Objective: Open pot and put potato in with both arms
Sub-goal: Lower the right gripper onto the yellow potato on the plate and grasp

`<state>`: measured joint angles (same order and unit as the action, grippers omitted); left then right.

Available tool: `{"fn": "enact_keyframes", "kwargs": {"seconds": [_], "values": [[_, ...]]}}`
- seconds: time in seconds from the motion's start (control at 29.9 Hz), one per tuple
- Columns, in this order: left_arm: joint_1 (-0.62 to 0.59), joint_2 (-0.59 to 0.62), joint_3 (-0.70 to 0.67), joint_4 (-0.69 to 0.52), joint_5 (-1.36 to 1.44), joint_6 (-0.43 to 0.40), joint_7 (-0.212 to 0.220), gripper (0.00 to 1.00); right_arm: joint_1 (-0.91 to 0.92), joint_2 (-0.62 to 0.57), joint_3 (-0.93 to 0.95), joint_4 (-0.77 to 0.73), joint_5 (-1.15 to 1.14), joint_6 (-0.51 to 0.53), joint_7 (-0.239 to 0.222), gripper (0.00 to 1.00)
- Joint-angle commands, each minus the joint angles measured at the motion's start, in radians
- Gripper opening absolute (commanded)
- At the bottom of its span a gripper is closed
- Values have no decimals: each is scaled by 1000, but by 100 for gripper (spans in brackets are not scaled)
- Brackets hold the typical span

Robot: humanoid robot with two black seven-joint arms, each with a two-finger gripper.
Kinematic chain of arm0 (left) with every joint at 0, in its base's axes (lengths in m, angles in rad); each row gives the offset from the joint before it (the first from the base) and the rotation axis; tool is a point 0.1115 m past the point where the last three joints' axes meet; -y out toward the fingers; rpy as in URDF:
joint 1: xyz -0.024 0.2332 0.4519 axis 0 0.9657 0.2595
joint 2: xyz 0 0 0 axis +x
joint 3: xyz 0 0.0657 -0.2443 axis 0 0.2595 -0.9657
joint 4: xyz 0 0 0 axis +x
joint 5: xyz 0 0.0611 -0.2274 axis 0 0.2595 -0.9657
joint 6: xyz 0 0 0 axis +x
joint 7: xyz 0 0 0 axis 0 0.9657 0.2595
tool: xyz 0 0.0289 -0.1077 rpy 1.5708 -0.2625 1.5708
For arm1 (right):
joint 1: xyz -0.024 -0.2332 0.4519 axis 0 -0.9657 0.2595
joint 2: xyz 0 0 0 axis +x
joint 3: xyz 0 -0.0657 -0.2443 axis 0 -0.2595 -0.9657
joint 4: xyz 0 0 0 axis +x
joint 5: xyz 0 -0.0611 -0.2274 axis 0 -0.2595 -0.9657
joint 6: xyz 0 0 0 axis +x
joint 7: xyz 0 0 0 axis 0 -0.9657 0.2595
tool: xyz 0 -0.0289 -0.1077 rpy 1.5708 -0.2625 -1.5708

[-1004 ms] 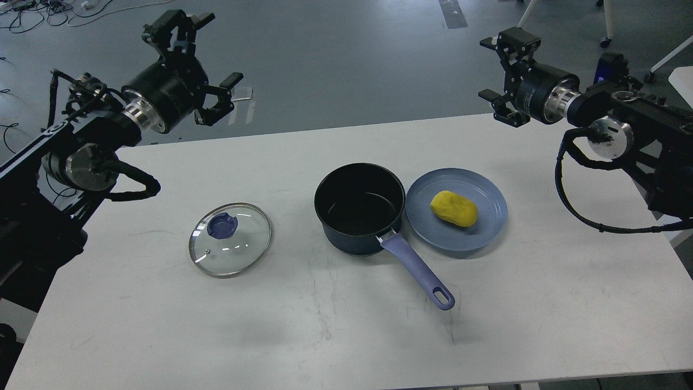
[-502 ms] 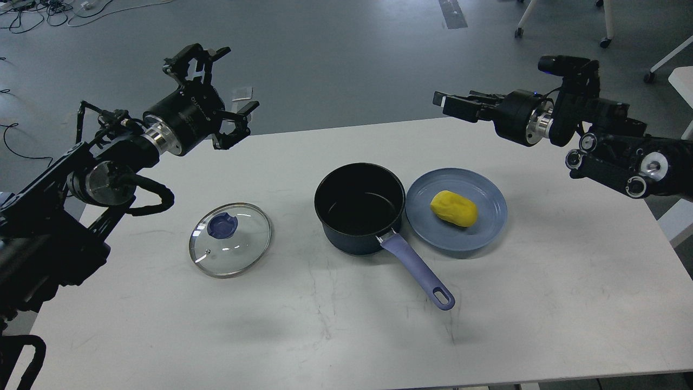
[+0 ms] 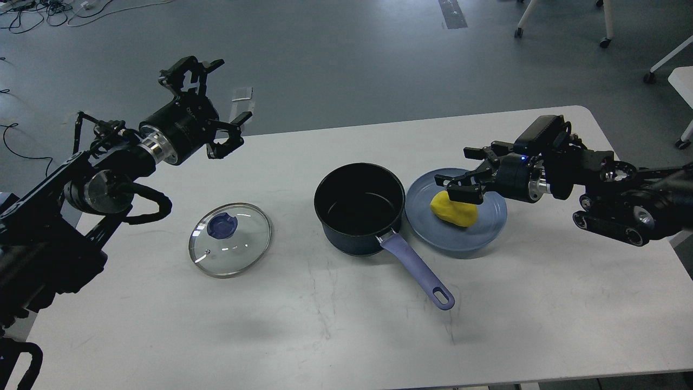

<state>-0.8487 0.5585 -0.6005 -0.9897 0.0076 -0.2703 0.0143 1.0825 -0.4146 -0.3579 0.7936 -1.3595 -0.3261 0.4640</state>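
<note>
The dark pot stands open in the middle of the white table, its purple handle pointing to the front right. Its glass lid with a blue knob lies flat on the table to the left. The yellow potato lies on a blue plate right of the pot. My right gripper is open, low over the plate, its fingers just above the potato's far side. My left gripper is open and empty, raised beyond the table's far left edge.
The table's far edge runs well behind the right gripper, with grey floor beyond it. Cables lie on the floor at the far left. Chair legs on wheels stand at the far right.
My right arm has swung down and toward the pot, bringing its open gripper from high at the far right to just over the potato. My left gripper has shifted a little.
</note>
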Motion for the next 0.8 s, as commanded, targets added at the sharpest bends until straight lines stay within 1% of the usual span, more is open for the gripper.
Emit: {"fn": "enact_keyframes", "kwargs": {"seconds": [0.0, 0.33, 0.5, 0.57, 0.64, 0.67, 0.7, 0.77], "values": [[3, 0, 1, -3, 0, 0, 0, 100, -7, 2, -21, 10, -9, -4, 18, 98], [3, 11, 1, -3, 0, -1, 1, 100, -50, 40, -82, -16, -12, -2, 16, 98], [5, 11, 2, -4, 12, 8, -2, 100, -65, 60, -92, -53, -12, -4, 16, 96], [5, 9, 1, -7, 25, 16, -4, 100, -65, 65, -101, -69, -12, -4, 16, 89], [5, 9, 1, -7, 29, 16, -17, 100, -65, 74, -108, -86, -12, -4, 16, 68], [5, 8, 2, -9, 29, 16, -19, 100, -67, 79, -108, -89, -12, -4, 16, 63], [5, 8, 2, -7, 29, 16, -20, 100, -67, 83, -108, -100, -12, -7, 16, 54], [5, 8, 2, -7, 29, 16, -20, 100, -67, 85, -110, -105, -12, -10, 16, 43]]}}
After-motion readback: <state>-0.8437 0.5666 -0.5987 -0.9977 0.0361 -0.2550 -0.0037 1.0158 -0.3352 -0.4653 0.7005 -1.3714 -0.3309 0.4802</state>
